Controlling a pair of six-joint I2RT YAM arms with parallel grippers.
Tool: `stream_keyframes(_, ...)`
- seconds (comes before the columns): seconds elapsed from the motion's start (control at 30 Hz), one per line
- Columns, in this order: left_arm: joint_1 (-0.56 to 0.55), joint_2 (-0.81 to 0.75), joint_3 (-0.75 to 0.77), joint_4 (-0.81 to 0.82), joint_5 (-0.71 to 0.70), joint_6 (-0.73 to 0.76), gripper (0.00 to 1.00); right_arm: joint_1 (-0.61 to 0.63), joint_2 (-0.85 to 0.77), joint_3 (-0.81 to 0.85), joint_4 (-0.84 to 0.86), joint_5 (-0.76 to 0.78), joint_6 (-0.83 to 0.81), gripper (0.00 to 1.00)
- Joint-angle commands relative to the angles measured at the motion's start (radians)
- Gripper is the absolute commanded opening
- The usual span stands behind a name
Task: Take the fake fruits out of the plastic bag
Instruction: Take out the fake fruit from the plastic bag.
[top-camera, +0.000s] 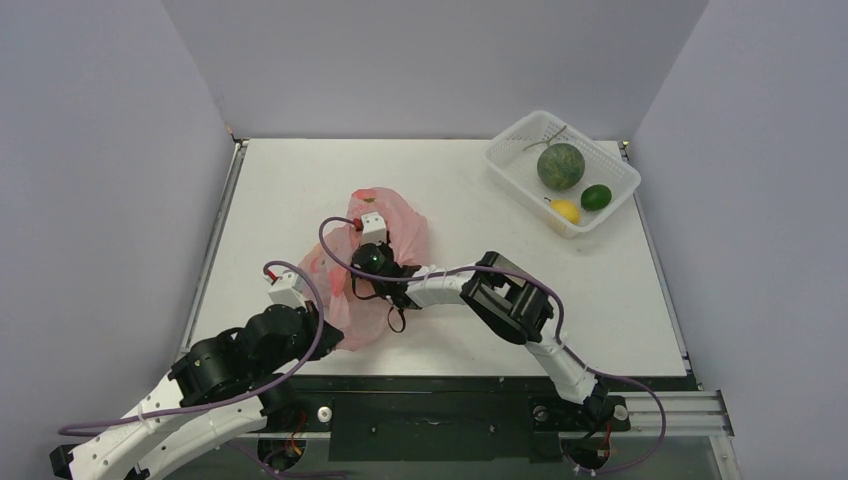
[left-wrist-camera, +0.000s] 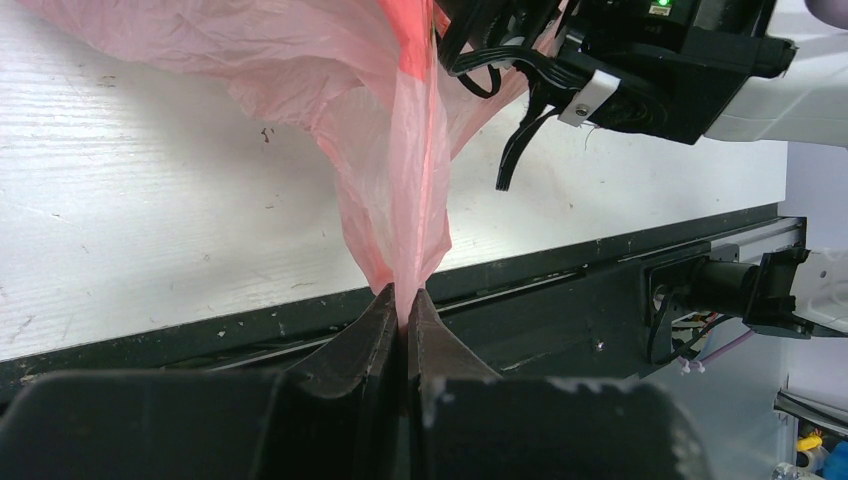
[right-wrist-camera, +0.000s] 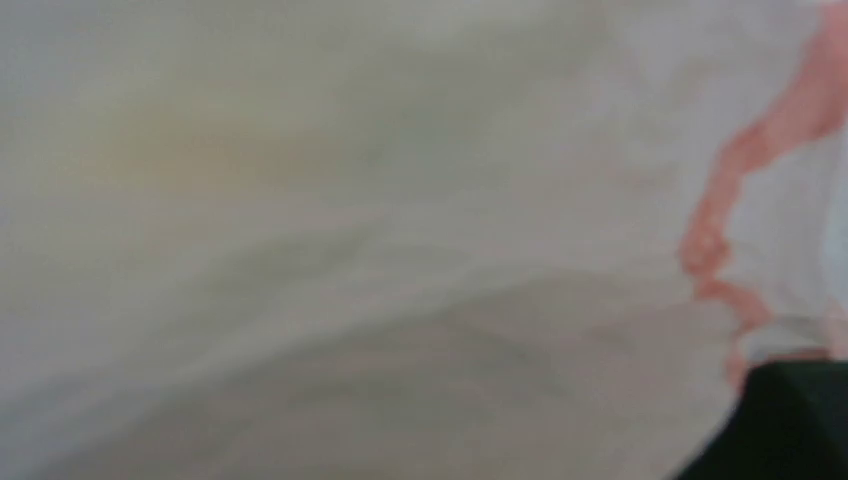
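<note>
Left jaws pinch the plastic bag (left-wrist-camera: 400, 150); right jaws are buried inside it.
Left jaws are pressed together on a gathered fold of pink film, and the bag fans out ahead of their tips over the white surface (top-camera: 300, 180). Right jaws are pushed into the bag just past the left jaws. Film blurs that wrist view, so cannot tell if they are spread. Well beyond both, far right, a white basket (top-camera: 512, 150) holds the grey-green melon (top-camera: 560, 166), dark green oval (top-camera: 596, 197) and lemon (top-camera: 566, 210).

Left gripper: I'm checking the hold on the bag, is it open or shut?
Shut on the plastic bag: the left gripper's dark fingers press together, with the pink film pinched between them.
</note>
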Motion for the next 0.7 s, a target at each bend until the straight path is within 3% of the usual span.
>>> stream_keyframes(0.0, -0.002, -0.005, 0.010, 0.028, 0.000, 0.006, 0.00, -0.014, 0.020, 0.036, -0.048, 0.018, 0.008, 0.48)
stream_keyframes(0.4, -0.001, -0.026, 0.009, 0.004, -0.013, -0.005, 0.00, -0.014, -0.158, -0.094, 0.025, -0.082, -0.049, 0.00)
stream_keyframes(0.67, -0.002, -0.027, 0.006, 0.008, -0.020, -0.005, 0.00, -0.016, -0.370, -0.263, 0.068, -0.263, -0.029, 0.00)
